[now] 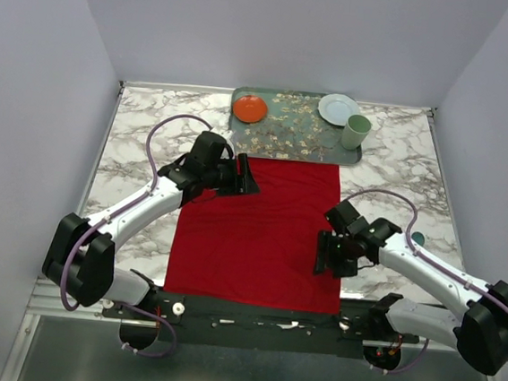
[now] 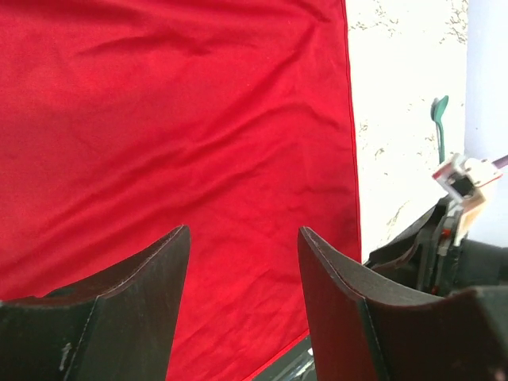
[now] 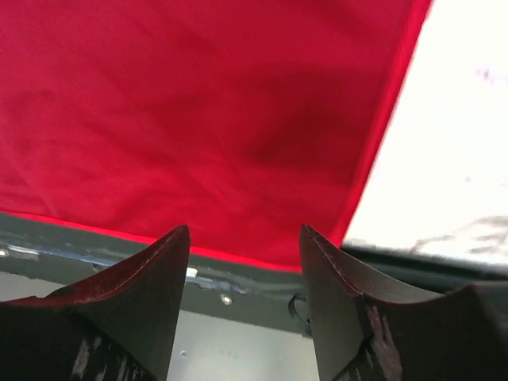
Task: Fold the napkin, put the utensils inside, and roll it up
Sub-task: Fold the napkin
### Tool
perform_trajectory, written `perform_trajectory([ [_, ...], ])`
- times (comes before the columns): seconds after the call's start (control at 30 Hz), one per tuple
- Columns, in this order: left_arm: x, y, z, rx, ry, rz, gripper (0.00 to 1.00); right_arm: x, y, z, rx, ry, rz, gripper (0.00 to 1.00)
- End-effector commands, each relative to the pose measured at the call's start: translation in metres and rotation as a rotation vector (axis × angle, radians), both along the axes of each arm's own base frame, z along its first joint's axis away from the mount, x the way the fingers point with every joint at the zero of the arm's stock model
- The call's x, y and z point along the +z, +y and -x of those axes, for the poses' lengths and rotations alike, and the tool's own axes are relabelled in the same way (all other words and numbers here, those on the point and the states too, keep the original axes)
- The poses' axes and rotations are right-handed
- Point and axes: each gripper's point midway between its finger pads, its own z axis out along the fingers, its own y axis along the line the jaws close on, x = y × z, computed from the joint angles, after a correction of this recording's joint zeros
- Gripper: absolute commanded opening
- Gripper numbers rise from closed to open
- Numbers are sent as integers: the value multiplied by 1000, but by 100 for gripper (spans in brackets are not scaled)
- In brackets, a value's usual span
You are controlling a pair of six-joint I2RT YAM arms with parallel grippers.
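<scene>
The red napkin (image 1: pixel 263 236) lies spread flat on the marble table (image 1: pixel 136 157), one edge at the near rail. My left gripper (image 1: pixel 248 177) hovers over the napkin's far left corner, open, with only red cloth (image 2: pixel 182 135) showing between its fingers (image 2: pixel 244 230). My right gripper (image 1: pixel 327 253) stands open at the napkin's right edge, empty, looking down on the near right corner (image 3: pixel 238 119). A teal-green utensil (image 2: pixel 439 119) lies on the marble to the right of the napkin; in the top view only its tip (image 1: pixel 418 236) shows behind my right arm.
A patterned tray (image 1: pixel 287 129) stands at the back, touching the napkin's far edge, with an orange-red plate (image 1: pixel 249 109), a white plate (image 1: pixel 337 108) and a pale green cup (image 1: pixel 357 131). The black mounting rail (image 1: pixel 251 314) runs along the near edge.
</scene>
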Motion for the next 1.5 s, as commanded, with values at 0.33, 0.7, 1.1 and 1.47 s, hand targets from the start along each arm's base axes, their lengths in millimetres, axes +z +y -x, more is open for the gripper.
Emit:
perform_trajectory([
  [0.33,15,-6,-1,-35,-45,25,66,-43,-40,76,-197,197,108,59],
  [0.7,17,-5,-1,-37,-49,22,66,-52,-29,72,-204,184,40,58],
  [1.1,19,-3,0,-31,-54,17,66,-51,-29,68,-205,160,43,22],
  [1.47,12,-1,0,-28,-43,3,66,-14,-24,47,-222,13,-34,1],
])
